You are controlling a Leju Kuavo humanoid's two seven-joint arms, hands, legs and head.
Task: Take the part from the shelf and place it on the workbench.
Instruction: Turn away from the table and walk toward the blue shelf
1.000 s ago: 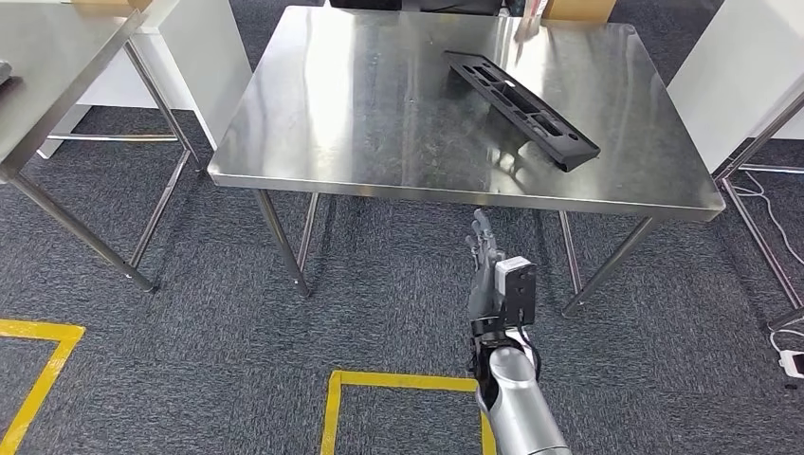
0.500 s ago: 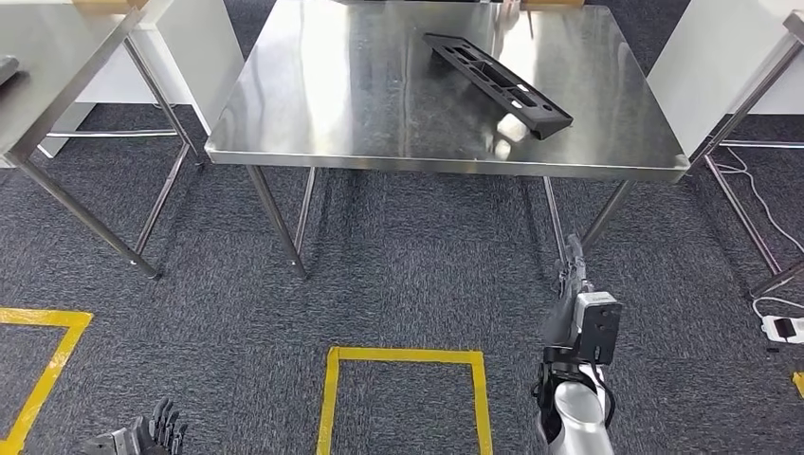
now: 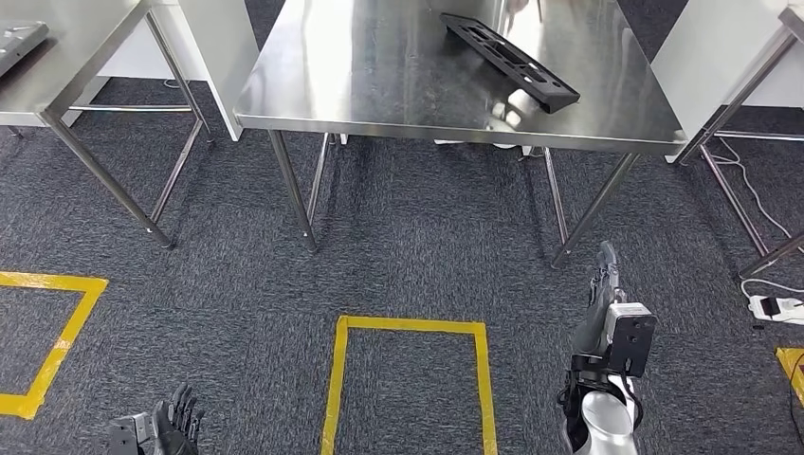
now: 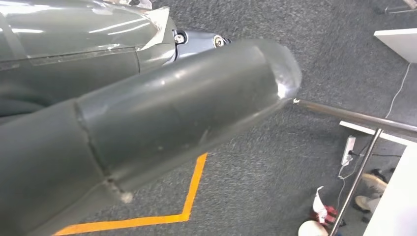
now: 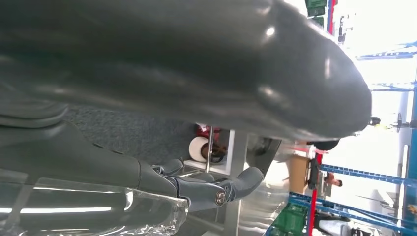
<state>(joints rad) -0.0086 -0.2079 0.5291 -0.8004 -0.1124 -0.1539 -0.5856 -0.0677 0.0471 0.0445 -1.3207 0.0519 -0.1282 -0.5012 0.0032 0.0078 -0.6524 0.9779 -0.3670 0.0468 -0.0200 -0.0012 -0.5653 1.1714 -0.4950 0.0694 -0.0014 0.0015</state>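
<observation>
- Two hands hang low over the carpet in the head view, nearest to the robot: the left hand at the lower left edge, the right hand at the lower right, at the end of a silver forearm.
- Left hand: its dark fingers stand apart and nothing lies in them; it is released. In the left wrist view its thick grey thumb stretches out over the carpet with nothing against it.
- Right hand: the fingers point straight ahead toward the workbench, loosely together, with nothing between them. In the right wrist view the darker fingers lie stretched out and bare; this hand is released too.
- Between the two hands, yellow floor tape marks a rectangle on the dark grey carpet; another taped outline lies off to the left.
- Farther ahead stands the steel workbench on thin metal legs, its top shiny and reflecting.
- On the workbench's right half, toward the far side, lies the part: a long black plastic piece with slotted openings, lying flat and aslant, well apart from both hands.
- To the left stands a second steel table, apart from the workbench.
- At the right edge, a white power strip and its cord lie on the carpet.
</observation>
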